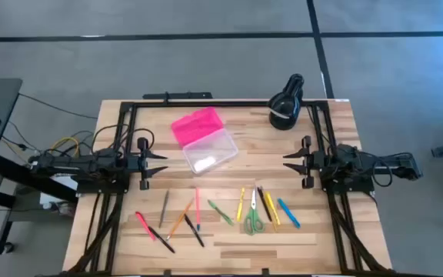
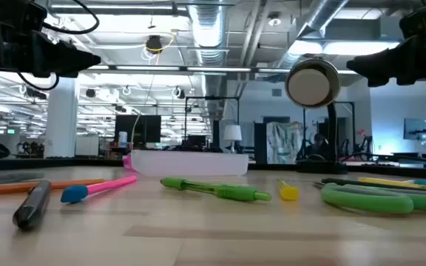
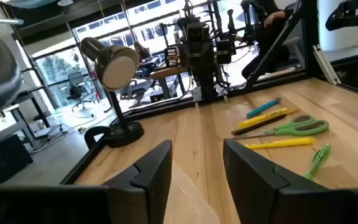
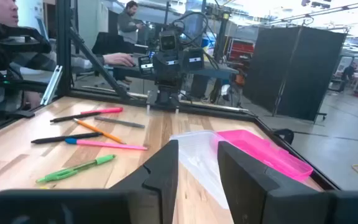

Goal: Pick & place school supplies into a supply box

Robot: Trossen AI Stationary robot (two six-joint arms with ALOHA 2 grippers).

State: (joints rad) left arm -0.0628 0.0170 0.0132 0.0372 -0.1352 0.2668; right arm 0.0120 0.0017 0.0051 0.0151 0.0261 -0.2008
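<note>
The left hand (image 1: 162, 160) is hovering above the left side of the wooden bench (image 1: 337, 231), with its fingers (image 3: 151, 171) standing apart and holding nothing. The right hand (image 1: 287, 160) is hovering opposite, above the right side, and its fingers (image 4: 163, 168) are also standing apart and empty. Both hands are pointing toward each other.

The supply box (image 1: 204, 143) is lying between the two hands, a little toward the far edge of the bench, nearer to the left hand. Its pink lid (image 1: 196, 125) is lying open behind the clear base (image 4: 194, 152).

The school supplies are lying in a loose row on the near part of the bench, apart from both hands. Near the left hand are lying a pink pen (image 1: 144, 225), a grey pencil (image 1: 164, 208), an orange pencil (image 1: 179, 219) and a black pen (image 1: 194, 231). Near the right hand are lying a green pen (image 1: 221, 212), a yellow pen (image 1: 241, 204), the green-handled scissors (image 1: 253, 219) and a blue pen (image 1: 288, 213).

A black desk lamp (image 1: 287, 104) is standing at the far right corner.
</note>
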